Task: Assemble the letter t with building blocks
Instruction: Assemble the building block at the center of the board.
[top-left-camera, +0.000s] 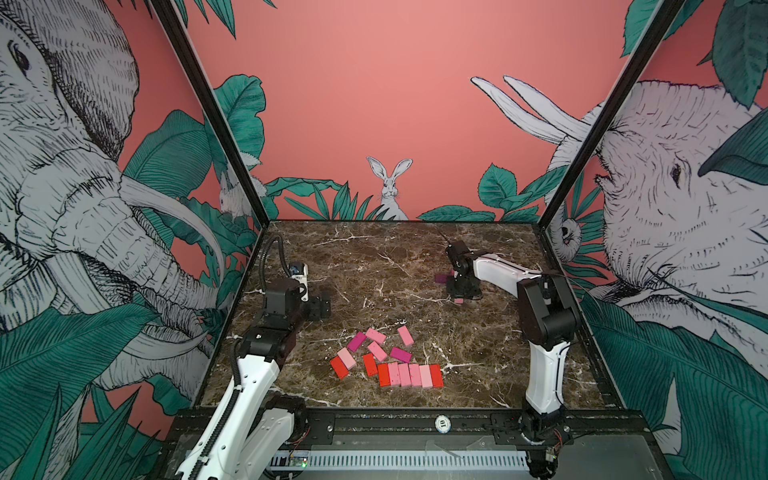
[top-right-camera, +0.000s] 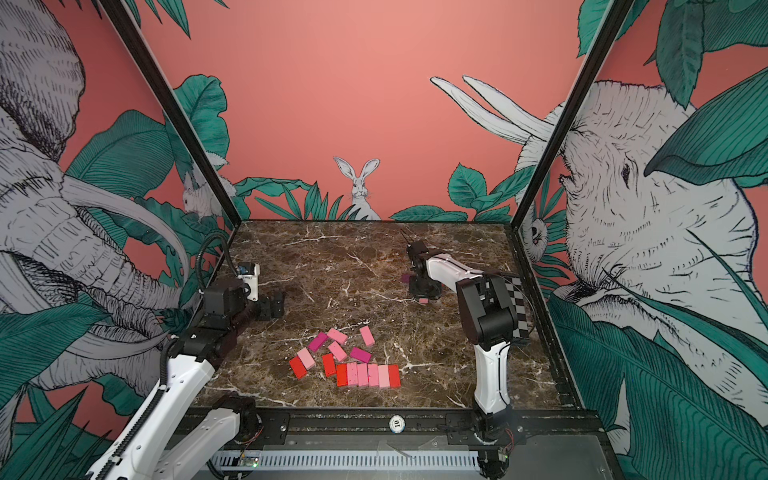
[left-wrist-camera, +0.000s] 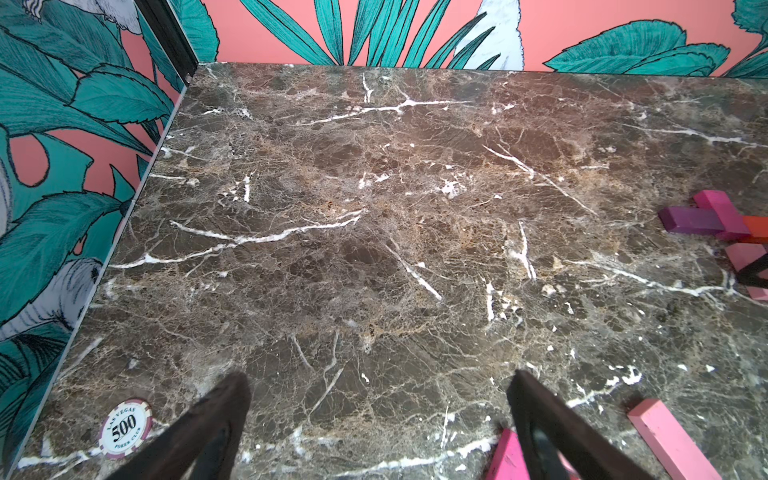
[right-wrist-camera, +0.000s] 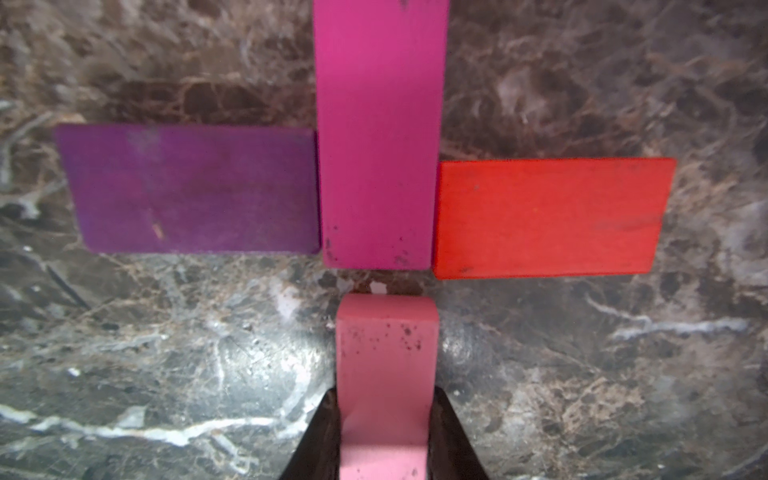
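We reckon these building blocks (top-left-camera: 409, 374) are light, stiff and slick, so pinch the long edges near one end, like our right hand (right-wrist-camera: 384, 392) is clamped on the pink block (right-wrist-camera: 386, 345), just short of the magenta block (right-wrist-camera: 380, 137) between the purple block (right-wrist-camera: 191, 189) and red block (right-wrist-camera: 548, 218), back right on the counter (top-left-camera: 374, 257). Only the right wrist view shows that gap; both top views add the spare blocks (top-right-camera: 365, 374) up front. Left hand (left-wrist-camera: 378, 376) gapes wide, empty.
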